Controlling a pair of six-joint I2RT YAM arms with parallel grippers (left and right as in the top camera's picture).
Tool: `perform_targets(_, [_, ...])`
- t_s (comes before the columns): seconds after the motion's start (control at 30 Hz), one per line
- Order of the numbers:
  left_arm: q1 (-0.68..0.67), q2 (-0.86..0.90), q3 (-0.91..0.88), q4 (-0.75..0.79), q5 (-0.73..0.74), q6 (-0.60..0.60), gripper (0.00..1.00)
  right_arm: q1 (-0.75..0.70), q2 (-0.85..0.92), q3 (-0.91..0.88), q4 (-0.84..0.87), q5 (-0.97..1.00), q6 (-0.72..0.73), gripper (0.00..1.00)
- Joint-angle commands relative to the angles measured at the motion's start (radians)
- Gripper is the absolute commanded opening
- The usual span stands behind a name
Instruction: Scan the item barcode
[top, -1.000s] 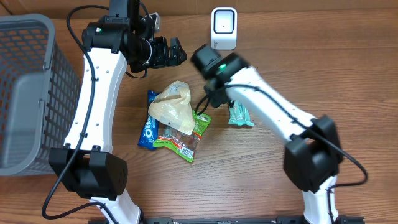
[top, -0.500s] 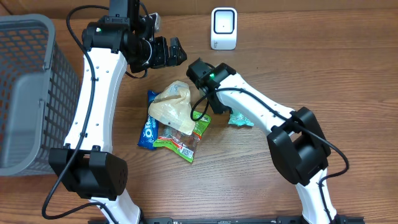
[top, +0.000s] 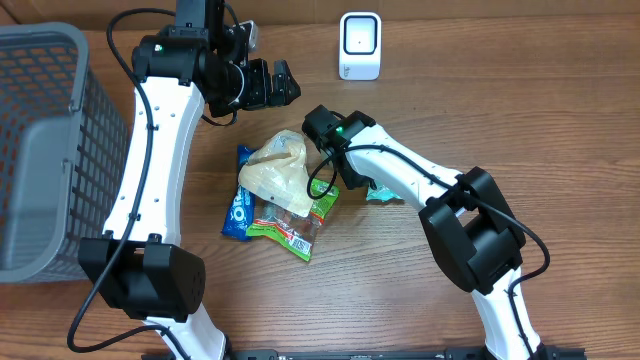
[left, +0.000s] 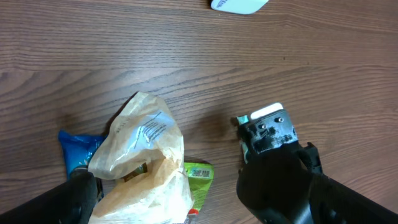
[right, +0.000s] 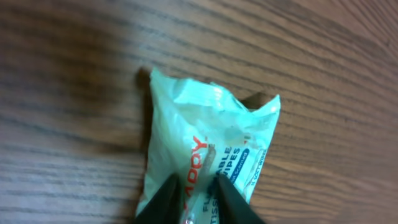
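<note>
The grey wire basket (top: 40, 150) stands well out beyond my left gripper (top: 289, 84), on the far side from everything else, and I take it as the drop-off for scanned goods. The heap of the tan paper bag (top: 275, 172), the blue Oreo packet (top: 237, 212) and the green snack packet (top: 298, 232) lies below the left gripper's fingertips and just beside the right arm's wrist, probably waiting its turn. The white barcode scanner (top: 360, 45) lies flat well ahead of both grippers, window facing up so an item can be shown to it. The teal flushable wipes packet (right: 205, 143) lies flat on the wooden table (right: 74, 74), apart from the heap, which I judge makes it the easy first pick. My right gripper (right: 198, 204) is down on it, its two dark fingers (right: 163, 202) drawn nearly together and pinching the packet's near edge between them. Whether the barcode faces up I cannot tell. The left gripper's fingers are spread wide and hold nothing, parked clear of the work
</note>
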Motion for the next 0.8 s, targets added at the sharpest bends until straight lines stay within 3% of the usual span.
perform_targets(0.0, [-0.005,0.002,0.019,0.001,-0.007,0.009,1.00,0.003,0.005,-0.017,0.022,-0.033,0.009,0.09])
perform_targets(0.07, [-0.005,0.002,0.019,0.001,-0.007,0.008,1.00,0.003,0.005,-0.018,0.029,-0.033,0.009,0.04])
perform_targets(0.2, [-0.005,0.002,0.019,0.001,-0.007,0.008,1.00,0.003,0.005,-0.018,0.028,-0.038,0.032,0.04])
perform_targets(0.43, [-0.005,0.002,0.019,0.001,-0.007,0.008,1.00,-0.004,0.001,0.010,-0.029,-0.245,0.026,0.05])
perform_targets(0.47, [-0.005,0.002,0.019,0.001,-0.007,0.009,1.00,-0.003,0.001,0.019,-0.037,-0.247,0.010,0.14])
perform_targets(0.5, [-0.005,0.002,0.019,0.001,-0.007,0.009,1.00,-0.003,0.001,0.028,-0.044,-0.260,-0.026,0.37])
perform_targets(0.53, [-0.005,0.002,0.019,0.001,-0.007,0.009,1.00,-0.003,0.001,0.029,-0.044,-0.268,-0.045,0.50])
perform_targets(0.57, [-0.005,0.002,0.019,0.001,-0.007,0.008,1.00,-0.002,0.001,0.029,-0.044,-0.273,-0.060,0.56])
perform_targets(0.77, [-0.005,0.002,0.019,0.001,-0.007,0.008,1.00,-0.005,0.005,0.000,0.007,-0.185,-0.061,0.51])
